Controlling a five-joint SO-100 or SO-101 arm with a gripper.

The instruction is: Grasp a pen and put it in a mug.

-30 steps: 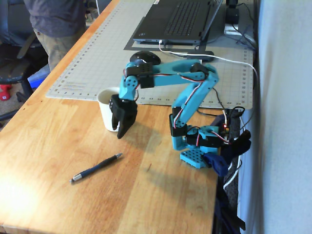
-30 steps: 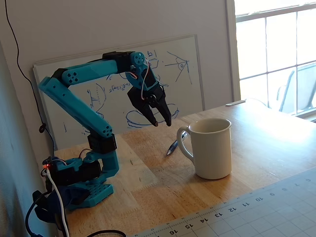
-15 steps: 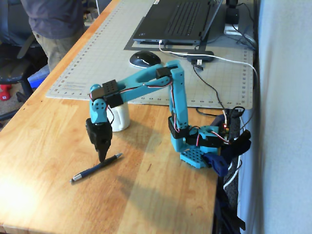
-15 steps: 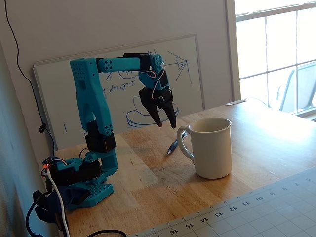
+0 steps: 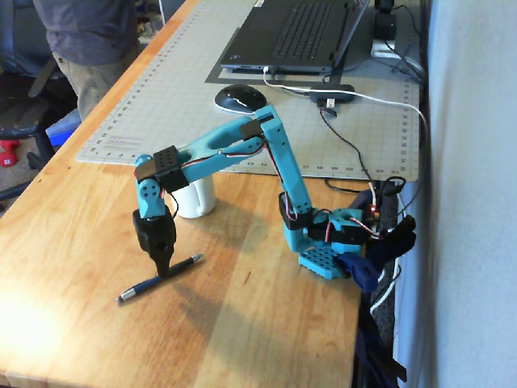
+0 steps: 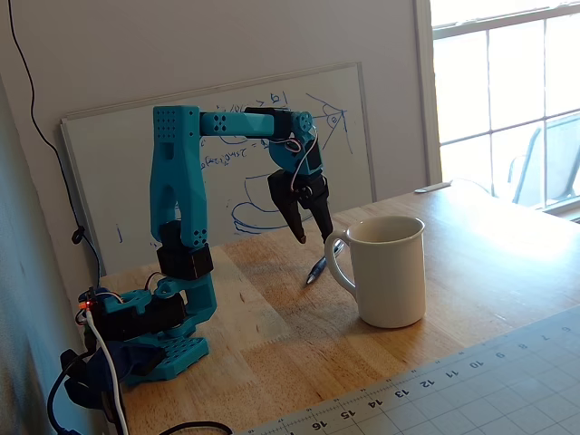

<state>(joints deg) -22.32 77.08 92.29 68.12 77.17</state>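
Observation:
The dark pen (image 5: 161, 279) lies flat on the wooden table, slanting from lower left to upper right; in a fixed view only a short part (image 6: 316, 269) shows behind the mug's handle. My gripper (image 5: 164, 270) points straight down over the pen's middle. In a fixed view (image 6: 314, 238) its jaws stand apart, tips just above the pen. I cannot tell whether they touch it. The cream-white mug (image 6: 388, 272) stands upright and empty; in a fixed view (image 5: 198, 198) it sits just behind my forearm, partly hidden.
A grey cutting mat (image 5: 153, 97) covers the far table, with a laptop (image 5: 291, 32), a black mouse (image 5: 239, 98) and cables (image 5: 355, 153). A person (image 5: 85, 36) stands at the far left edge. A whiteboard (image 6: 118, 181) leans on the wall behind the arm's base (image 6: 154, 340).

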